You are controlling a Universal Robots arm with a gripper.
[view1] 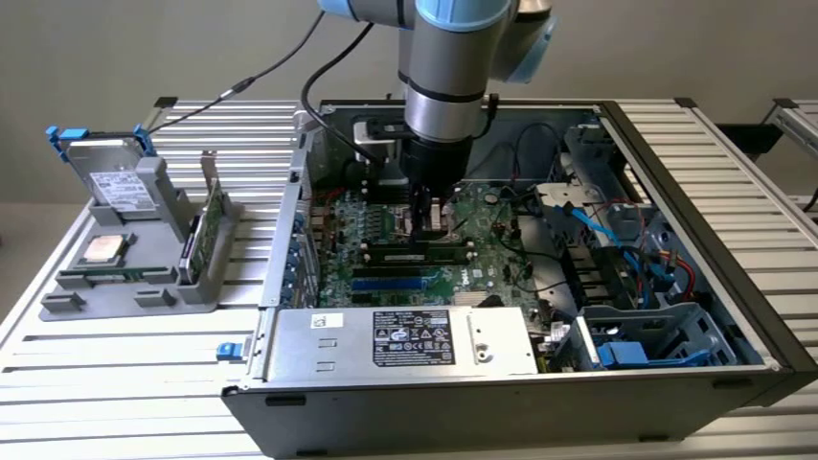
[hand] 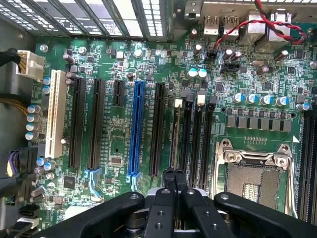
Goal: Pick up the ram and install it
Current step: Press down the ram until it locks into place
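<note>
Open computer case [view1: 715, 287] lies on its side on the slatted table [view1: 115, 364], filling the centre and right of the exterior view. Motherboard [view1: 383, 259] faces up inside.

The arm comes down from the top centre of the exterior view into the case. Its gripper [view1: 428, 222] sits low over the motherboard at frame centre, right above the memory slots [view1: 409, 254]. In the wrist view the gripper [hand: 174, 179] shows at lower centre, the two black fingers [hand: 169, 181] pressed together, closed with no gap visible between them.

The ram [hand: 174, 134] stands edge-on in one of the black memory slots in the wrist view, a thin strip just ahead of the fingertips, at centre of frame. Fingertips appear to bear on its near end; whether they clamp it or only touch it I cannot tell. In the exterior view a dark stick lies across the board just below the gripper.

Blue expansion slot [hand: 134, 129] runs left of centre in the wrist view, white slot [hand: 53, 114] further left, empty CPU socket [hand: 252, 181] at lower right.

Power supply [view1: 402, 340] with its label sits along the case's near edge. At the left of the exterior view, a grey holder [view1: 128, 287] carries a hard drive [view1: 115, 177] and an upright green expansion card [view1: 205, 230].
</note>
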